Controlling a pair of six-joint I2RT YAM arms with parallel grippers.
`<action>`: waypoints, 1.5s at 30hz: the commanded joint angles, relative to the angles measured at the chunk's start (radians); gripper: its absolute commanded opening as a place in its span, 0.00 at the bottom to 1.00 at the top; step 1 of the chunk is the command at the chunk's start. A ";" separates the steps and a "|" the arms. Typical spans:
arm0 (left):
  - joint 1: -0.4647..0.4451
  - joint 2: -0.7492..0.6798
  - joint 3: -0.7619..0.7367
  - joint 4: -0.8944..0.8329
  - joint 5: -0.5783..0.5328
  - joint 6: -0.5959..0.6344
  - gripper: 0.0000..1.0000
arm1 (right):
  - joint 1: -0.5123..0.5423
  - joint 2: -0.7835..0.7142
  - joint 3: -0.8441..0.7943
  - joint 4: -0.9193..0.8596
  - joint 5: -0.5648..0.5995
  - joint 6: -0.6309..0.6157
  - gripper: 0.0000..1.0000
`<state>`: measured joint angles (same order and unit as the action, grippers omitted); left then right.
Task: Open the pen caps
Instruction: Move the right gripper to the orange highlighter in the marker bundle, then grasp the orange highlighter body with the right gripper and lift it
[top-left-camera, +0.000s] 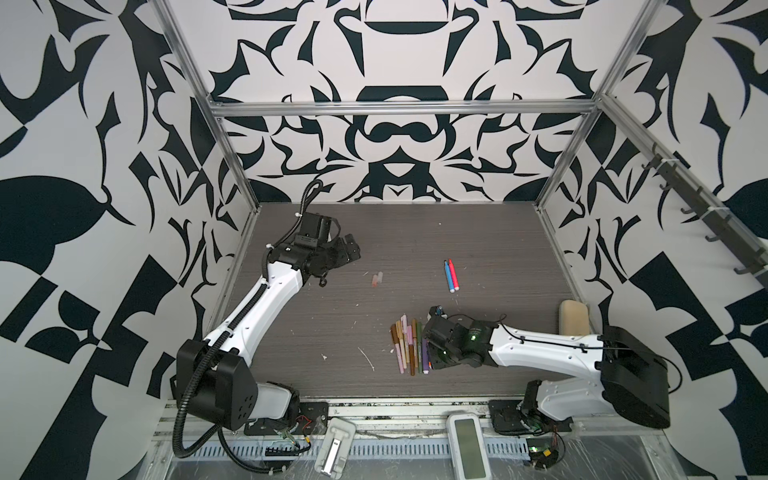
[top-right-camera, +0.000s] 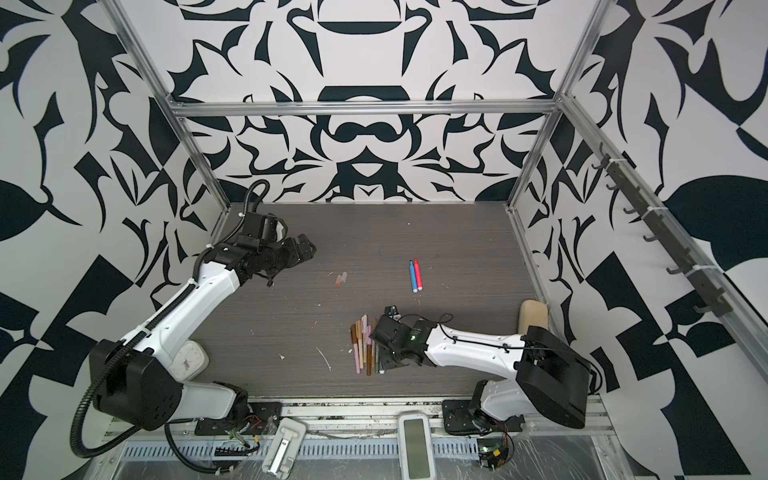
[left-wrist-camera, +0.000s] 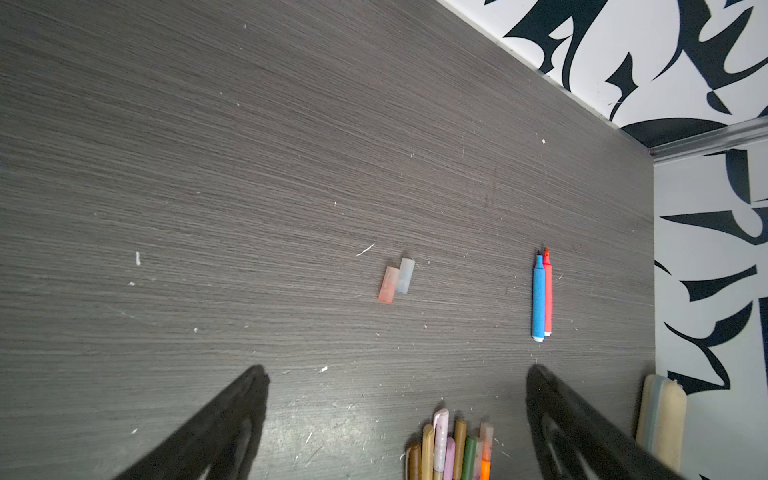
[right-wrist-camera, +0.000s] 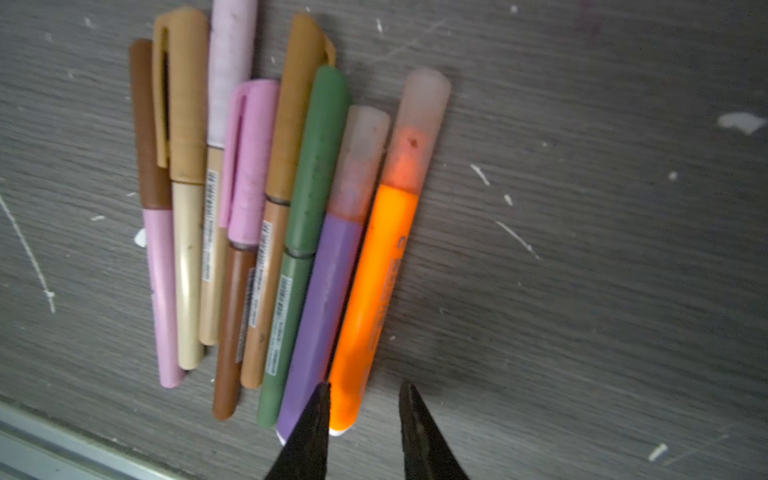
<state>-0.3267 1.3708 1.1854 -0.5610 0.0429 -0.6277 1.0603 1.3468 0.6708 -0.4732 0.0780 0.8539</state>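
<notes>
In a top view the left pincer gapes wide, well apart from the capped pens lying just beside the right pincer.

Left wrist: two loose pen caps, an uncapped blue pen and a red pen lie beyond its fingertips.

Right wrist: the right pincer, partly open, straddles the tail of the orange pen.
</notes>
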 joint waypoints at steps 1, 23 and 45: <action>0.013 -0.061 -0.021 0.045 0.025 0.017 0.99 | 0.004 -0.016 -0.011 0.024 0.017 0.032 0.31; 0.031 -0.232 -0.127 0.198 0.219 0.034 0.99 | 0.006 0.022 -0.012 -0.071 0.097 0.104 0.26; 0.038 -0.182 -0.063 0.105 0.336 0.145 0.99 | -0.175 -0.089 0.118 -0.229 0.059 -0.121 0.00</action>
<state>-0.2966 1.1694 1.0962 -0.4038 0.3645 -0.5396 0.9264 1.3247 0.7254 -0.6178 0.1207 0.7944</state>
